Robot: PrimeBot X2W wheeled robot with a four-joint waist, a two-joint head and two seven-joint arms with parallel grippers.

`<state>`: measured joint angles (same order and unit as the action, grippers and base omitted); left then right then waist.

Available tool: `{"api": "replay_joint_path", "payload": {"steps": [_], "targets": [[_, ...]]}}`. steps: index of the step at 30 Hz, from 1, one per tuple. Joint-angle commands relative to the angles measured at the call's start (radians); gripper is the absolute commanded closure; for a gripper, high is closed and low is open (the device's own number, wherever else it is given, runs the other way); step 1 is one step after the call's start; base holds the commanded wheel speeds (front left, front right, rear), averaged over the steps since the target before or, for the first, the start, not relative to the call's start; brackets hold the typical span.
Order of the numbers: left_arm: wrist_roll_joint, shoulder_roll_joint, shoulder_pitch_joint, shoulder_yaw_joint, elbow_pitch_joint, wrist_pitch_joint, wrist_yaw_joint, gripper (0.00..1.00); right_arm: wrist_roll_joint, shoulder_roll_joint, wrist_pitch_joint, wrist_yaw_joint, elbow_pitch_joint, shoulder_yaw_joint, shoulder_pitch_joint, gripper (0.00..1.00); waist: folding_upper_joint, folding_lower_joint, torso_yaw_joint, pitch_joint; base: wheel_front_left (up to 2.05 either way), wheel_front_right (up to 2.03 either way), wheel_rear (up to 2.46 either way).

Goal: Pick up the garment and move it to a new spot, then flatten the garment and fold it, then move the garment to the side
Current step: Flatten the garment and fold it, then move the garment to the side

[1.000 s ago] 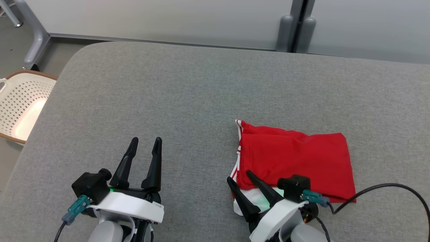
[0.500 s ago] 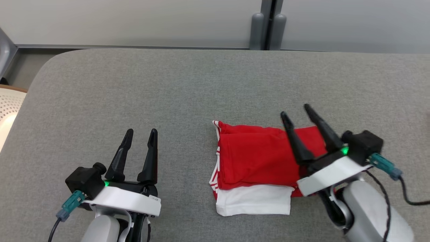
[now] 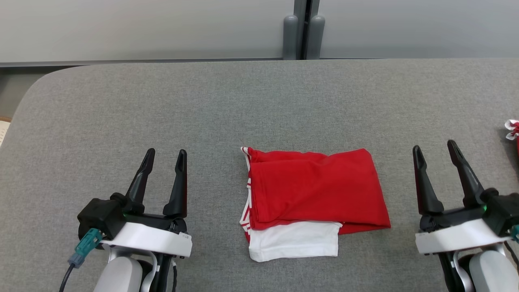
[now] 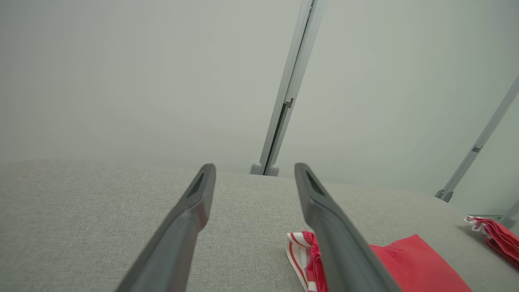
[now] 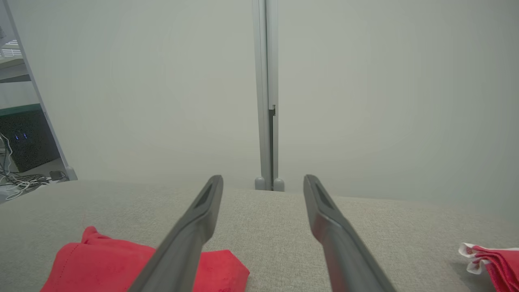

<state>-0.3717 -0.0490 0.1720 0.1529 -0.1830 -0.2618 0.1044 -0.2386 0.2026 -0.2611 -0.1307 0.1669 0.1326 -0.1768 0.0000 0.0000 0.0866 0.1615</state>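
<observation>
Soft even light — sharp, shadowless

Head camera turned right, so a second red cloth (image 3: pixel 513 129) now shows at the right edge. Right gripper (image 3: pixel 434 146) went from over the garment's (image 3: pixel 312 186) near-left corner, across it, to the bare table (image 3: pixel 202 101) just right of it. The garment's white lower layer is now uncovered.

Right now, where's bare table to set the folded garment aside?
Free: the wide band of table between the folded garment and the far edge; the left stretch from the left fingers out to the rounded corner; narrower gaps either side of the garment. Crowded: the right edge, where a second red-and-white cloth lies beyond the right fingers.
</observation>
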Motion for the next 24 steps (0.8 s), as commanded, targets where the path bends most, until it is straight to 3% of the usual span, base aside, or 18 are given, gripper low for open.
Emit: {"api": "replay_joint_path", "payload": {"steps": [1, 7, 16, 24], "targets": [[0.009, -0.004, -0.006, -0.007, 0.012, -0.004, -0.01, 0.0, 0.021, -0.015, -0.005, 0.0, -0.012, -0.021, 0.024, 0.0, 0.0, 0.0, -0.004, 0.0, 0.0, 0.0, 0.0], [0.026, -0.004, -0.02, 0.0, 0.033, -0.004, -0.018, 0.0, 0.048, -0.067, -0.005, 0.0, -0.022, -0.061, 0.06, 0.0, 0.0, 0.0, -0.009, -0.001, 0.0, 0.0, 0.0], [0.023, -0.004, -0.017, 0.01, 0.028, -0.004, -0.011, 0.0, 0.049, -0.08, -0.005, 0.0, -0.001, -0.058, 0.055, 0.0, 0.0, 0.0, -0.004, 0.002, 0.0, 0.0, 0.0], [0.022, -0.003, -0.007, 0.02, 0.019, -0.004, -0.005, 0.0, -0.03, -0.09, -0.005, 0.0, 0.17, -0.008, 0.023, 0.0, 0.0, 0.0, 0.012, 0.02, 0.0, 0.0, 0.0]]}}
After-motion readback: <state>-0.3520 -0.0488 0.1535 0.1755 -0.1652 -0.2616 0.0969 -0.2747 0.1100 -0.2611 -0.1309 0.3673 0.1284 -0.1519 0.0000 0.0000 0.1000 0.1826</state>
